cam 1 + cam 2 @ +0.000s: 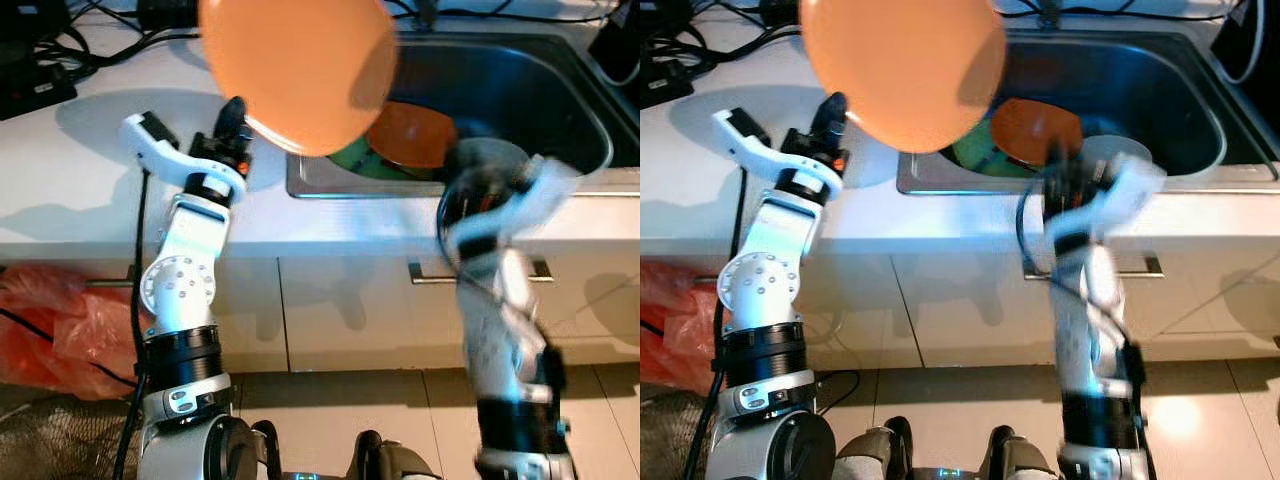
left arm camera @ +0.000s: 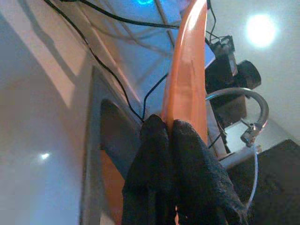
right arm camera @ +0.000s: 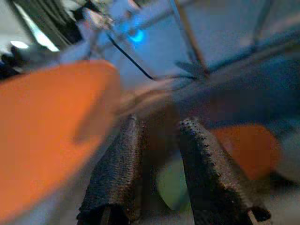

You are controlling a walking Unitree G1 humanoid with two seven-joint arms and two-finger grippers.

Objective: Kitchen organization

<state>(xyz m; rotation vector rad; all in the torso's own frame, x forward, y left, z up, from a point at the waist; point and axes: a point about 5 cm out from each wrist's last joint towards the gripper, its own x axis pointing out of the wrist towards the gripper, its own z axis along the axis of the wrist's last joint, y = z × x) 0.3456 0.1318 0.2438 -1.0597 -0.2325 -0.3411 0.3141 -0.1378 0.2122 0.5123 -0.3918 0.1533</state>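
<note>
From the head cameras, the left end effector (image 1: 235,118) is clamped on the rim of a large orange plate (image 1: 298,65), holding it with its broad face toward them above the white table (image 1: 90,190), just over the left rim of the steel sink (image 1: 520,90). Gripping by the rim probably keeps the plate's face free, so it can be set down flat or stood in a rack. The left arm rises from the shoulder, bends at the elbow and cocks its wrist up and inward toward the sink. More dishes lie in the basin: a second orange plate (image 1: 412,135) overlapping a green one (image 1: 352,158). The right end effector (image 1: 1060,172) sits at the sink's front edge, its arm smeared by motion blur (it is plainly on the move), forearm upright and wrist bent toward the basin. A crumpled orange bag (image 1: 50,320) lies on the floor to the left.

The left wrist view confirms the grip: two black fingers (image 2: 197,173) pressed together on the thin edge of the plate, with a curved tap (image 2: 243,96) beyond.

The right wrist view shows its fingers (image 3: 204,173) apart with nothing between them, pointed roughly level beside the held orange plate, presumably closing in to grip it too.
</note>
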